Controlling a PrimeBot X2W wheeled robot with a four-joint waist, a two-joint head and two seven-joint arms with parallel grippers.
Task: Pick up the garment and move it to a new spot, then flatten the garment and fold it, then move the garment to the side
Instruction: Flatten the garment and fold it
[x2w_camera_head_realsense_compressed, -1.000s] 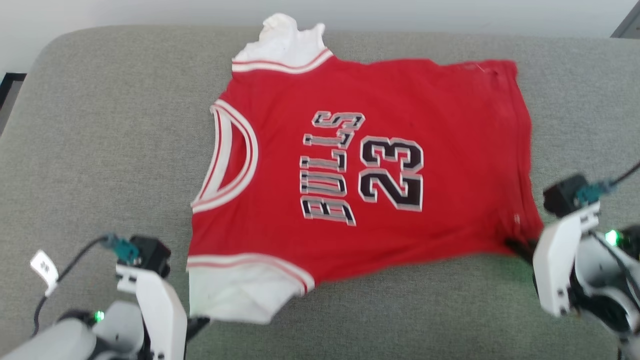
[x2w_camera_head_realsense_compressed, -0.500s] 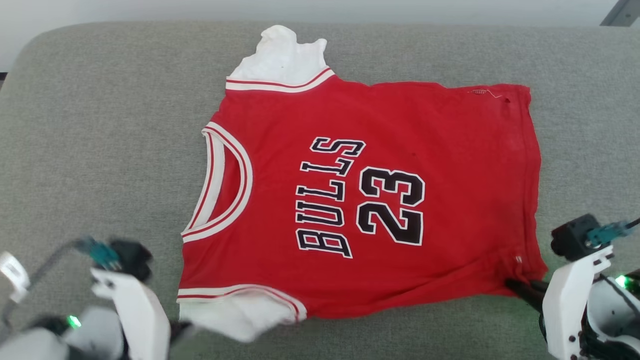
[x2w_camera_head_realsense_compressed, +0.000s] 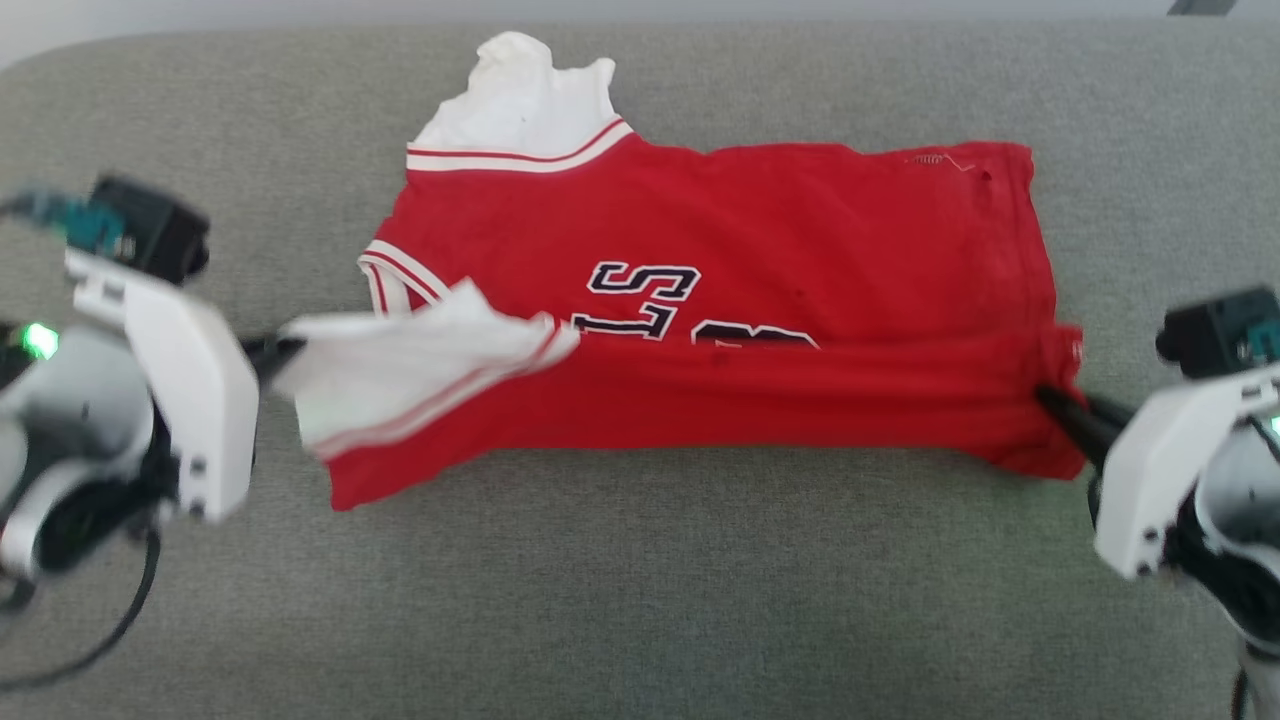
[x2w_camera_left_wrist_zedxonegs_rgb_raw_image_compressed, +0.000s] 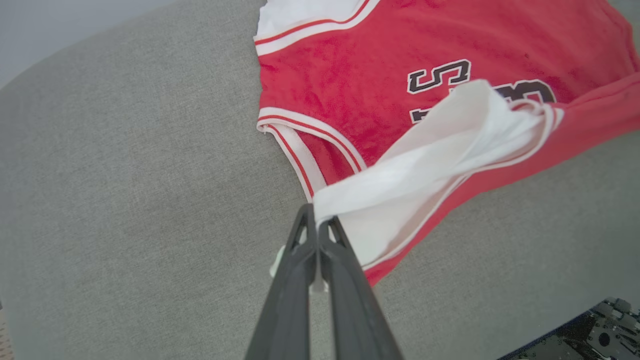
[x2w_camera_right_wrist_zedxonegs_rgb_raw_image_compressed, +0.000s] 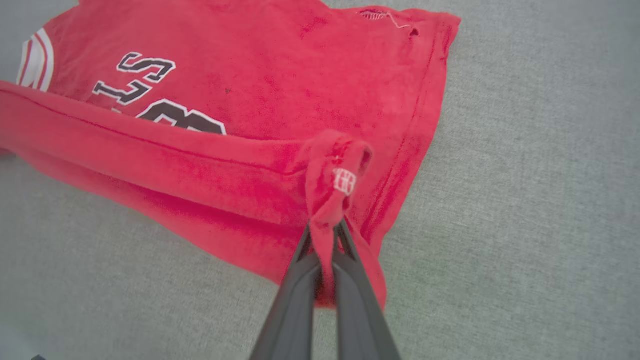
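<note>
The garment (x2w_camera_head_realsense_compressed: 780, 260), a bright red jersey with black lettering and white sleeve ends, lies across the grey cushion with its near edge lifted and folding toward the far side. My left gripper (x2w_camera_head_realsense_compressed: 285, 352) is shut on the near white sleeve (x2w_camera_left_wrist_zedxonegs_rgb_raw_image_compressed: 425, 165) at the garment's left end, holding it raised over the neckline. At the right end my right gripper (x2w_camera_head_realsense_compressed: 1055, 405) is shut on the red hem corner (x2w_camera_right_wrist_zedxonegs_rgb_raw_image_compressed: 332, 185), lifted off the cushion. The far white sleeve (x2w_camera_head_realsense_compressed: 520, 100) rests flat at the back.
The grey fabric cushion (x2w_camera_head_realsense_compressed: 640, 600) carries everything, with bare room in front of the garment and at both sides. Its rounded back edge meets a pale wall at the top of the head view.
Both grippers have lifted the garment's near edge and carried it away from me, covering the lower lettering and the number. The left arm rose high; the camera has shifted too.
</note>
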